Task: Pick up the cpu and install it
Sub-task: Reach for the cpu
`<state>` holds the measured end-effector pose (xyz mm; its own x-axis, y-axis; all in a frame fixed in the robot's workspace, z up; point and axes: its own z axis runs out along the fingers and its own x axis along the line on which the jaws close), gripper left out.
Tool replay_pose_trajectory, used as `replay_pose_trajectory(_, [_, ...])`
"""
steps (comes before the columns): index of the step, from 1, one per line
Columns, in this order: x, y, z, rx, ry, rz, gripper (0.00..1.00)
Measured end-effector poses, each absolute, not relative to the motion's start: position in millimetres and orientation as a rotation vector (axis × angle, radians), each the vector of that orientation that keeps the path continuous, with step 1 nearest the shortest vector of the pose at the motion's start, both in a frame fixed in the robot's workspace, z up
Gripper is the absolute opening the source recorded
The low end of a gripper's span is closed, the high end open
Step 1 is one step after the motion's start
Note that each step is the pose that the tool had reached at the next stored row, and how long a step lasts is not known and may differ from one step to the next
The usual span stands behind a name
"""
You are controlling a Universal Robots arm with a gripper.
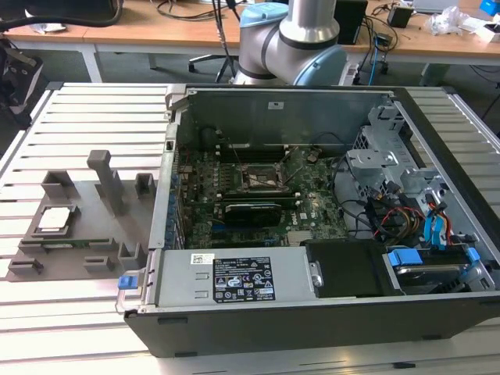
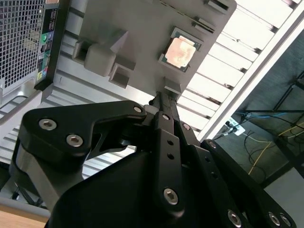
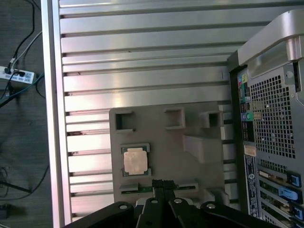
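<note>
The cpu (image 1: pixel 53 219), a pale square chip, lies flat in a recess of the grey fixture plate (image 1: pixel 78 246) on the exterior view's left. Both wrist views show the cpu (image 2: pixel 179 52) (image 3: pixel 135 160) from above, with the plate (image 3: pixel 161 137) around it. My gripper (image 3: pixel 162 183) (image 2: pixel 164 96) hangs well above the plate, its black fingers pressed together with nothing between them, pointing at the plate's edge close beside the chip. The dark socket frame (image 1: pixel 262 178) sits on the motherboard inside the open computer case (image 1: pixel 312 305).
The case lies on its side on a slatted metal table (image 1: pixel 23 312), with drive bays and cables (image 1: pixel 422 219) at the exterior view's right. Grey blocks (image 1: pixel 105 176) stick up from the fixture plate. The arm's base (image 1: pixel 293 39) rises behind the case.
</note>
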<state>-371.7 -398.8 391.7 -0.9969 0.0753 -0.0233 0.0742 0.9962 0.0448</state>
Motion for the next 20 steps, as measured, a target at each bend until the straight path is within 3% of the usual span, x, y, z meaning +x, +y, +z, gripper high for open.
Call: replay_pose_trajectory(20, [-404,-399,391,0.117,3.114,0.068,0.11])
